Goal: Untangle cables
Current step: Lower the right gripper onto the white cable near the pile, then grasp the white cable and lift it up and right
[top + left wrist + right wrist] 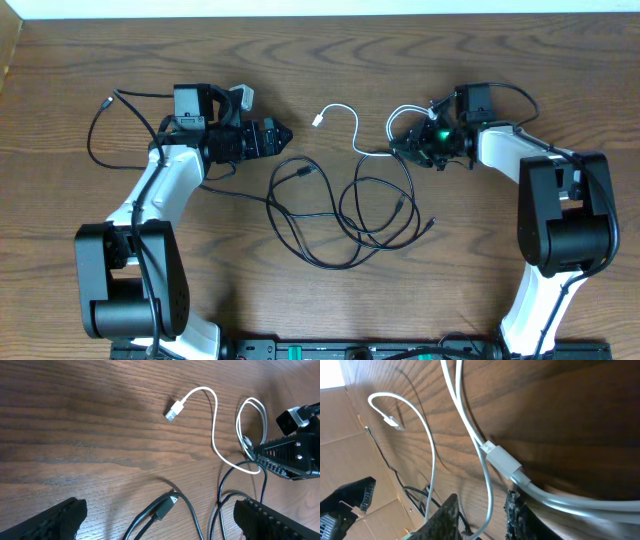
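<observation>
overhead: white cable (357, 130) stretches leftward from the right tool (402, 148), plug pointing left; black cables (350, 215) loop beside it on the desk (480, 60). left tool (286, 137) spread; right tool narrowed around a white strand, grip unclear.

Wooden table (300, 60), black cables (165, 505), white cable (173, 410)

I am reaching my left arm up from the 7 o'clock corner, elbow bent, and pointing my left gripper (283, 138) toward 3 o'clock, its jaws standing spread wide. My right arm is standing at 5 o'clock, folding over at the elbow and aiming my right gripper (403, 150) toward 9 o'clock. Its fingers (445, 517) are sitting close together, a narrow gap showing between them.
</observation>
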Motion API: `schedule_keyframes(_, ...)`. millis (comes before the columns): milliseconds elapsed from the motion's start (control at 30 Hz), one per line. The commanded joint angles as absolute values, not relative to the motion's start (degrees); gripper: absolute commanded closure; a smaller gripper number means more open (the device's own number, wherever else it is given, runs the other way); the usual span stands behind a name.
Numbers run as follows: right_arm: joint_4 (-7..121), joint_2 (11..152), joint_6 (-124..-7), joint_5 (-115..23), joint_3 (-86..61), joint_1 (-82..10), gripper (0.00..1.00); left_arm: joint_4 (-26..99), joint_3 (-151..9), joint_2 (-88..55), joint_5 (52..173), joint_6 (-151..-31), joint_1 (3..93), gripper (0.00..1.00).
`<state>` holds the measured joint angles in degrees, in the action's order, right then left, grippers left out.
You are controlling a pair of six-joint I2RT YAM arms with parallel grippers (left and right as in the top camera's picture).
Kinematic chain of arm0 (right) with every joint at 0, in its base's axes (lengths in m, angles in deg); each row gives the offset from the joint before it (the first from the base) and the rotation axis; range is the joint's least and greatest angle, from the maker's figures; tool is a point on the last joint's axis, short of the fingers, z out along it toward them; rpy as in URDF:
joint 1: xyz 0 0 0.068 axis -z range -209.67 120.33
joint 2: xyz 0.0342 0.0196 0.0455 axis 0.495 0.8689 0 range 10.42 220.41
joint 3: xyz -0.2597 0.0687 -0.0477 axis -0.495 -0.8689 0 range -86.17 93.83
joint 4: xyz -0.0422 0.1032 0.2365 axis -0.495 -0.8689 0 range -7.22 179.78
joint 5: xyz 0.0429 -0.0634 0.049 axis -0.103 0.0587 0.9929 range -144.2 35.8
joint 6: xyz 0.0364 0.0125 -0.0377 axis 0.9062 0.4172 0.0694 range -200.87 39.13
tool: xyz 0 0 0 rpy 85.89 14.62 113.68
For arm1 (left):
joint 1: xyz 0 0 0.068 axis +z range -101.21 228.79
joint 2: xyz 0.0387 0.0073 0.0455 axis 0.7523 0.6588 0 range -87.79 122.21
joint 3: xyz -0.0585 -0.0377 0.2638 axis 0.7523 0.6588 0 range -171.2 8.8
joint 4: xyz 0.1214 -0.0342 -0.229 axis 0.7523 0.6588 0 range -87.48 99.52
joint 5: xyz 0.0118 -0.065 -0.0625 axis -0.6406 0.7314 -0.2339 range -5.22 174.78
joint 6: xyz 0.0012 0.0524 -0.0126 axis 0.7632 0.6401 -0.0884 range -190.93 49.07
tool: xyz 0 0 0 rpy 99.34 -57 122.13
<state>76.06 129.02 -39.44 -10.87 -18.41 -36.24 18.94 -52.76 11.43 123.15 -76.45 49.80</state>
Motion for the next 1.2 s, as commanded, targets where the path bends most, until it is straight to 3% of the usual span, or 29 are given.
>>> schedule_keyframes(0, 74.3, 129.6, -35.3, -9.6, -17.9, -37.3, 0.75, 18.9, -54.0, 11.8, 122.7, -75.9, 49.9, 0.00)
schedule_keyframes(133, 73.8, 129.6, -29.6, -9.8, -17.9, -37.7, 0.67, 18.9, -54.0, 11.8, 122.7, -75.9, 49.9, 0.00)
schedule_keyframes(333, 73.7, 129.6, -28.1, -12.3, -17.9, -38.0, 0.68, 18.9, -54.0, 11.8, 122.7, -75.9, 49.9, 0.00)
schedule_keyframes(600, 73.7, 129.6, -26.4, -12.3, -17.9, -38.1, 0.92, 18.9, -54.0, 11.8, 122.7, -75.9, 49.9, 0.00)
schedule_keyframes(1167, 74.1, 129.5, -31.9, -12.3, -17.9, -37.6, 0.99, 18.9, -54.0, 11.8, 122.7, -75.9, 49.9, 0.00)
